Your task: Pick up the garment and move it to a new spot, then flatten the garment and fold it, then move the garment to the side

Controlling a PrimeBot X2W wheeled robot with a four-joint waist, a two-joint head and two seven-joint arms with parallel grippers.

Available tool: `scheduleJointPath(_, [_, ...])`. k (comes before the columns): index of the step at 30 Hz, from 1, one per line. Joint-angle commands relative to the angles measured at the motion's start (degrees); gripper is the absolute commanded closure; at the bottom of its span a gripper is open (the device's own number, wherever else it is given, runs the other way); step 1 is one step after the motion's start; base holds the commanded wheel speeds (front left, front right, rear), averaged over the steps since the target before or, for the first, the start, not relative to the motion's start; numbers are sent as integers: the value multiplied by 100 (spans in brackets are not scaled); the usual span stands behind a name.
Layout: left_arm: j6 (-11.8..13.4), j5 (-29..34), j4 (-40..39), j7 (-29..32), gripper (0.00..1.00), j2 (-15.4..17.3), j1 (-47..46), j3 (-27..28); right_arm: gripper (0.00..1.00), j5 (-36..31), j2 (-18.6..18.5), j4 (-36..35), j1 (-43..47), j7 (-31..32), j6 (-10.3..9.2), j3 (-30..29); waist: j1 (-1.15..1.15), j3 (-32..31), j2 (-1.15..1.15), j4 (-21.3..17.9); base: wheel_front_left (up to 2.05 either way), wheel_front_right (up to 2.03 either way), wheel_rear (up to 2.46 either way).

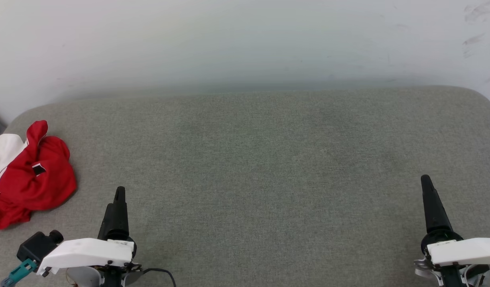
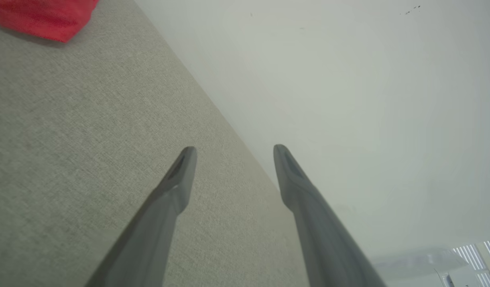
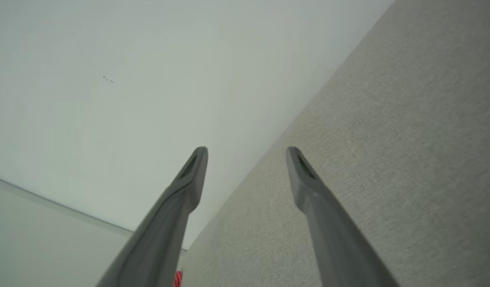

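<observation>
Left end effector (image 1: 119, 192): fingers stood wide apart, empty | right end effector (image 1: 426, 179): same | crumpled red soft-fabric T-shirt with white sleeve (image 1: 33, 179): lay at far-left edge of grey fabric-covered counter (image 1: 268, 159), left of and slightly beyond left end effector; no clear long axis | left arm was nearer.

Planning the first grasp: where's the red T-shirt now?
In the head view, the red T-shirt lies crumpled at the far left edge of the grey fabric surface, left of the left gripper.

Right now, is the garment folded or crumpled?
Crumpled: the garment lies in a bunched heap with uneven creases, not flat or squared.
</observation>
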Motion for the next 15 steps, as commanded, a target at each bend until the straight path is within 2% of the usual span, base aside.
scheduleJointPath(1, [95,295,-166,-69,0,13,-25,-58,0,-302,-12,-165,-10,-65,0,32,0,3,0,1,0,0,0])
scheduleJointPath(8, [371,1138,-277,-208,0,14,52,-238,0,-1160,-13,-281,68,-204,0,126,0,17,0,6,0,0,0])
scheduleJointPath(15, [509,1954,-353,-341,0,49,89,-425,0,-1817,-12,-373,125,-334,0,206,0,36,0,8,0,0,0])
